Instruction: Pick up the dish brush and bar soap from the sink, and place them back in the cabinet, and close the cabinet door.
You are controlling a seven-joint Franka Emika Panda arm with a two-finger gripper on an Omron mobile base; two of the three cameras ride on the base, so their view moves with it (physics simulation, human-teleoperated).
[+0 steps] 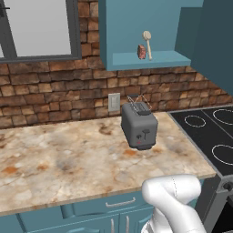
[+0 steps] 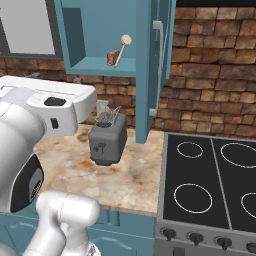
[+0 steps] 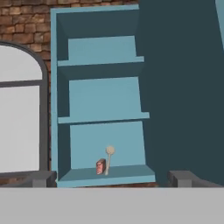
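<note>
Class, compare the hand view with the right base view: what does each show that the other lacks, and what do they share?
Hand view alone: the cabinet's two upper shelves and the arched top of the window beside it.

Right base view alone: the toaster on the marbled counter, the stove, and the cabinet door seen edge-on with its silver handle.

Both: the open cabinet with the dish brush leaning upright and the bar soap beside it on the bottom shelf.
</note>
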